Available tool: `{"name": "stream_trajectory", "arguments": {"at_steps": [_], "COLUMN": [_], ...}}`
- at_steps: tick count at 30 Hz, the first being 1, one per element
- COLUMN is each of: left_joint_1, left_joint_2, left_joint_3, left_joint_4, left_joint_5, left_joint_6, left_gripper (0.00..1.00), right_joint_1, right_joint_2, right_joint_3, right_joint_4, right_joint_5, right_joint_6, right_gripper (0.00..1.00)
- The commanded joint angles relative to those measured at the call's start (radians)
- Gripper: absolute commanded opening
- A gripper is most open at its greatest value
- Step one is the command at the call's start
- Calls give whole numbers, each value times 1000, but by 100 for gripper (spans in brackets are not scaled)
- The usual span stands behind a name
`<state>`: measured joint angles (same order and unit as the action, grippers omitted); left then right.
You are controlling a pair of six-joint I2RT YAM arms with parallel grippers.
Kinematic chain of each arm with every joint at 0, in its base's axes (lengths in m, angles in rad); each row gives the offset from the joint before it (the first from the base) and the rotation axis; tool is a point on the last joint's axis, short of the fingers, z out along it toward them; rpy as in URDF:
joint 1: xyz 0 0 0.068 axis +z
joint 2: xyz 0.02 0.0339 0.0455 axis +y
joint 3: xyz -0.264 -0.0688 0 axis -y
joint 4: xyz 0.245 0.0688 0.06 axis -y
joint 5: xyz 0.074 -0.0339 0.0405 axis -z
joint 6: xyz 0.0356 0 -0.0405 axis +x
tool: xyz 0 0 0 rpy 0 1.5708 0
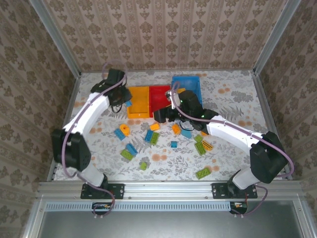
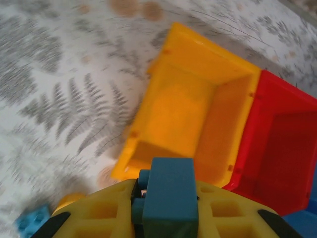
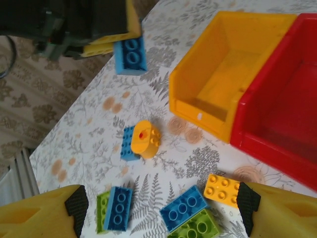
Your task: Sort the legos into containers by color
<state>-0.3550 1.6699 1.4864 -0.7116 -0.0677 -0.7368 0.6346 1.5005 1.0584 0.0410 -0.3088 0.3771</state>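
Note:
My left gripper (image 1: 123, 102) is shut on a blue lego (image 2: 168, 191) and hangs just left of the yellow-orange container (image 1: 137, 103); the same blue lego (image 3: 131, 54) also appears in the right wrist view. The red container (image 1: 159, 95) and the blue container (image 1: 185, 78) stand to the right of the yellow one. In front of the red container my right gripper (image 1: 166, 115) is open above the loose legos, nothing between its fingers (image 3: 75, 208). Under it lie an orange lego (image 3: 223, 189), a blue-on-green pair (image 3: 190, 208) and a round orange piece (image 3: 144, 139).
Blue, green and orange legos are scattered over the patterned table in front of the containers, including a green one (image 1: 203, 172) near the front right and a green one (image 1: 143, 165) near the front middle. Metal frame posts and walls close in the table.

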Motion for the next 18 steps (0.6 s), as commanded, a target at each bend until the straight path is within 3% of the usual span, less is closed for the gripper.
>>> {"name": "stream_trajectory", "arguments": {"at_steps": [1, 9, 18], "left_joint_1": [-14, -63, -93], "left_joint_2": [148, 414, 497], "left_joint_3": [126, 368, 409], "left_joint_4": [-122, -209, -247], "left_joint_5": [-9, -25, -36], "left_joint_6": [151, 239, 231], "left_gripper": [20, 22, 37], "right_joint_1": [-5, -6, -10], "right_joint_2": [-4, -29, -84], "right_joint_3": [19, 30, -16], "right_joint_4": [17, -36, -121], "right_joint_5": [70, 122, 183], "right_joint_6": [34, 28, 2], "right_gripper": [82, 82, 83]}}
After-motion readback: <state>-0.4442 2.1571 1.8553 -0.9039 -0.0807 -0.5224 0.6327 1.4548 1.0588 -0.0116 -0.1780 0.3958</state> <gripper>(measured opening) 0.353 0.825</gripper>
